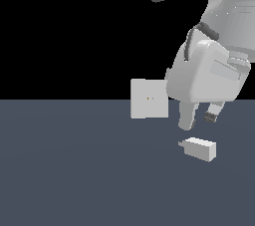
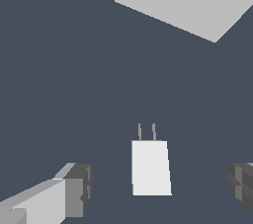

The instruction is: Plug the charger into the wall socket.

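A white Franka Panda arm is hanging over a flat slate-grey floor (image 1: pixel 74 180) against a black backdrop, its gripper (image 1: pixel 199 116) pointing downward and poised just above the charger (image 1: pixel 199 149), which is lying on the floor toward the exterior view's right. The jaws are standing spread wide with nothing between them: in the wrist view the gripper (image 2: pixel 160 191) is showing one finger (image 2: pixel 74 191) on one side of the frame and the other finger (image 2: pixel 240 187) at the opposite edge, with the charger (image 2: pixel 150 168) lying in the gap, touching neither pad. The charger, a small white block, is resting flat on its long side; in the exterior view a short narrower nub is sticking out of its end toward the view's left, and in the wrist view two thin grey prongs (image 2: pixel 147 132) are projecting from the end that is facing the wall socket (image 2: pixel 183 1). The wall socket (image 1: pixel 149 98), a flat white square plate, is standing upright above the floor farther back and to the exterior view's left of the charger, well apart from it, with two tiny yellowish holes near its centre; the arm's bulky wrist housing (image 1: pixel 206 75) is overlapping the plate's right edge in that view. In the wrist view only a pale grey angled portion of the plate is showing, cut off by the frame edge, and its holes are not visible there.
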Robot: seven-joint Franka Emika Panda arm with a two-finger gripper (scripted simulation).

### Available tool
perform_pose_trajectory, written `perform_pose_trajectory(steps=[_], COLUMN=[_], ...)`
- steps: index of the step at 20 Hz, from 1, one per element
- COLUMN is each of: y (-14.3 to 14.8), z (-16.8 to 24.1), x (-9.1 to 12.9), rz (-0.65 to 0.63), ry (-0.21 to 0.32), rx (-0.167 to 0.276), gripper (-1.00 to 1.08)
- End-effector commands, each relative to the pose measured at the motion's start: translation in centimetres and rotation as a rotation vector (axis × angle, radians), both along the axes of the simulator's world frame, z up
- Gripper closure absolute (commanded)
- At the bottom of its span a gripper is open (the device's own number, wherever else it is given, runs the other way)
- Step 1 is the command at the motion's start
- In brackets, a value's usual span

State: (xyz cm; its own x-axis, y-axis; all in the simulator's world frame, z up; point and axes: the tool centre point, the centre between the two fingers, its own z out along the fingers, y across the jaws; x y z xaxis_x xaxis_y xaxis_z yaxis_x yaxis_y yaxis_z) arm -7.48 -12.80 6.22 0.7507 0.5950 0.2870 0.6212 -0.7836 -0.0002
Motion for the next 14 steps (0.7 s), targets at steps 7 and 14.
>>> perform_pose_trajectory(steps=[7,14], y=[0.0,0.0], z=[-1.3,-4.2], x=[0.0,-0.1], rz=[0.001,0.002], ry=[0.000,0.000], rx=[0.000,-0.001], gripper=[-0.92,-0.92])
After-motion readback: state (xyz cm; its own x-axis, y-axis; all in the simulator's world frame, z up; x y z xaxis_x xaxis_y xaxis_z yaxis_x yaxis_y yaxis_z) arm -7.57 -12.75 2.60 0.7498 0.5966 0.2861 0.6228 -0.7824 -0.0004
